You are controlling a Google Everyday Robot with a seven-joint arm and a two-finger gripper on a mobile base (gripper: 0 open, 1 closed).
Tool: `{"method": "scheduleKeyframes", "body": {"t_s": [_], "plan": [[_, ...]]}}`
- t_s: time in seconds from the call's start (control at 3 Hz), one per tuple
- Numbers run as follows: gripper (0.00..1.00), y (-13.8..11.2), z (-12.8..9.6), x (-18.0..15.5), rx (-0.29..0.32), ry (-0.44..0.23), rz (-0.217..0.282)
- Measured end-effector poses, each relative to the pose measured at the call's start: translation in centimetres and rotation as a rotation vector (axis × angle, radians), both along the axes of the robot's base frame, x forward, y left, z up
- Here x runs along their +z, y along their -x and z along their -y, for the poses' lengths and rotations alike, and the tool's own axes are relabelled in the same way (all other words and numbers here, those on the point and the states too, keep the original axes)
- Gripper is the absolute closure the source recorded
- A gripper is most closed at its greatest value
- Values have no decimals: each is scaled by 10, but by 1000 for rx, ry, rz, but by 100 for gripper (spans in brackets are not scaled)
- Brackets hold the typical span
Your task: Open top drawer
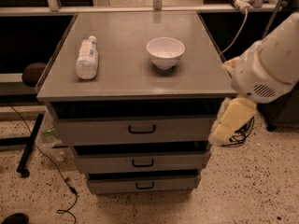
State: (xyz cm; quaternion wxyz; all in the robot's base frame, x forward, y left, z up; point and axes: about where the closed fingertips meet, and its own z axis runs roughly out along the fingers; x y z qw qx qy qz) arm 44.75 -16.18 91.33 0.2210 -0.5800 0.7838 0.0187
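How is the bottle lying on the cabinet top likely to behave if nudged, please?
The bottle lies on its side, so it would probably roll sideways across the smooth cabinet top. It looks like thin plastic, likely light and slightly squashy. The gripper hangs by the cabinet's front right corner, above the level of its top, apart from the bottle.

The gripper (232,121) hangs by the cabinet's front right corner, above the level of its top, while farther left and lower a white bowl (165,52) and a lying bottle (87,58) rest on the cabinet top (126,80).
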Motion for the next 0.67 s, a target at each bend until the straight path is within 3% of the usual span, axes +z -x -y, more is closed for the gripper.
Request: {"method": "scheduleKeyframes", "body": {"t_s": [0.33, 0.67], "plan": [[0, -15, -38, -40, 14, -61, 10], [0, -33, -68, -73, 43, -80, 3]]}}
